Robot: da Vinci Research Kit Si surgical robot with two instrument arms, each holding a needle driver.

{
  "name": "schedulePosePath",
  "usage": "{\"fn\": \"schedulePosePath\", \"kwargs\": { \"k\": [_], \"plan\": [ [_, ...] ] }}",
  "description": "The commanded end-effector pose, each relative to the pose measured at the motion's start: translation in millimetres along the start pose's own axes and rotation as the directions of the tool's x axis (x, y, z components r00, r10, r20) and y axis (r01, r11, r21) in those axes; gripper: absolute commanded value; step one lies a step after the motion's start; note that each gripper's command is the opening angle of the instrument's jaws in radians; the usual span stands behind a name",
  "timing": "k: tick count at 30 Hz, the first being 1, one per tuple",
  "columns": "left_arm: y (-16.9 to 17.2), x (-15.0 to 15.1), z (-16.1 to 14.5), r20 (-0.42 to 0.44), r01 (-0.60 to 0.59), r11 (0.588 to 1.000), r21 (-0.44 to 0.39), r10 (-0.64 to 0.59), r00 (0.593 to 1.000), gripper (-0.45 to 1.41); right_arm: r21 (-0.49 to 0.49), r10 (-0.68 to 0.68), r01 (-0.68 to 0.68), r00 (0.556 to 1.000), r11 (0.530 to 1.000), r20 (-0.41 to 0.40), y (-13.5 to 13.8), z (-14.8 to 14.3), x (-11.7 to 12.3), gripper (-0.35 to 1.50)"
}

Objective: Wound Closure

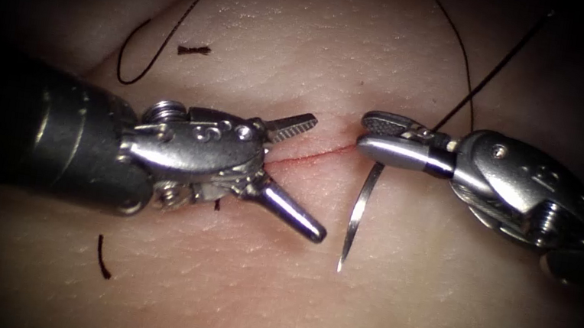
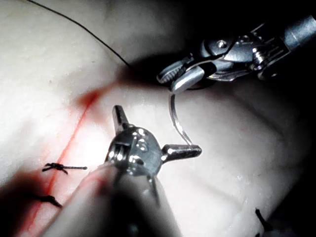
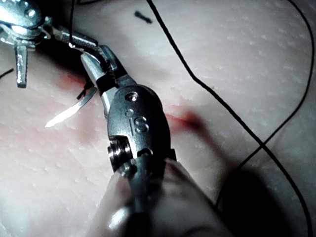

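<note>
The right tool (image 1: 377, 136) is clenched on the needle (image 1: 357, 214), gripping it close to its thread end, so that the curved steel hangs from the jaws toward the near side with its sharp tip free above the tissue (image 1: 378, 308) and not in it. In the right wrist view the same tool (image 3: 96, 61) shows the needle (image 3: 69, 111) sticking out beneath its jaws, its point bare over the skin. The thread (image 1: 474, 83) leaves the jaws and runs up and away to the far side.

The left tool (image 1: 302, 173) stands released, its jaws spread wide and holding nothing; the far jaw lies beside the cut (image 1: 308, 156), the near jaw points toward the needle's shaft but stays apart from it. In the left wrist view the left tool (image 2: 158, 133) is spread likewise, one jaw tip just beside the needle (image 2: 177, 121), which hangs from the right tool (image 2: 180, 76).

The cut runs as a thin red line between the two tools, with red fluid (image 2: 86, 101) along it. A dark loop of thread (image 1: 147, 49) lies on the far left of the tissue, and short cut ends (image 1: 193, 50) rest on the left side. Tied stitches (image 2: 59, 168) cross the cut in the left wrist view.
</note>
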Motion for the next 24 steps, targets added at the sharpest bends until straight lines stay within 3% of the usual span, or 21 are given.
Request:
{"fn": "schedulePosePath", "kwargs": {
  "k": [1, 5, 7, 8, 14, 18, 24],
  "plan": [
    [0.2, -1.0, 0.3, 0.012, -0.029, 0.999, 0.036, 0.029, 1.000, 1.23, 0.027, -0.027, 0.027, 1.000, 0.999, 0.000, 1.5, 0.3, -0.6, -0.35],
    [0.9, -3.2, -0.1, 0.054, -0.134, 0.989, 0.065, 0.130, 0.990, 0.88, 0.107, -0.116, 0.113, 0.993, 0.988, 0.024, 3.1, 0.6, -0.8, -0.35],
    [1.5, -4.4, 0.2, 0.063, -0.195, 0.978, 0.077, 0.191, 0.980, 0.49, 0.140, -0.150, 0.145, 0.988, 0.980, 0.028, 3.6, 1.1, -0.9, -0.35],
    [1.7, -4.8, 0.4, 0.064, -0.204, 0.976, 0.080, 0.199, 0.978, 0.44, 0.152, -0.158, 0.152, 0.987, 0.977, 0.027, 3.9, 1.3, -1.0, -0.35],
    [2.3, -6.2, 2.6, 0.072, -0.211, 0.971, 0.115, 0.203, 0.976, 0.42, 0.208, -0.233, 0.220, 0.971, 0.953, 0.043, 5.4, 3.9, -1.5, -0.35],
    [1.4, -6.3, 4.2, 0.104, -0.217, 0.953, 0.211, 0.199, 0.974, 0.42, 0.220, -0.336, 0.324, 0.942, 0.920, 0.019, 6.6, 5.6, -1.9, -0.35],
    [-0.9, -7.4, 6.5, 0.139, -0.245, 0.927, 0.285, 0.213, 0.967, 0.41, 0.216, -0.458, 0.447, 0.889, 0.868, -0.001, 8.5, 7.6, -2.9, -0.35]
  ]
}}
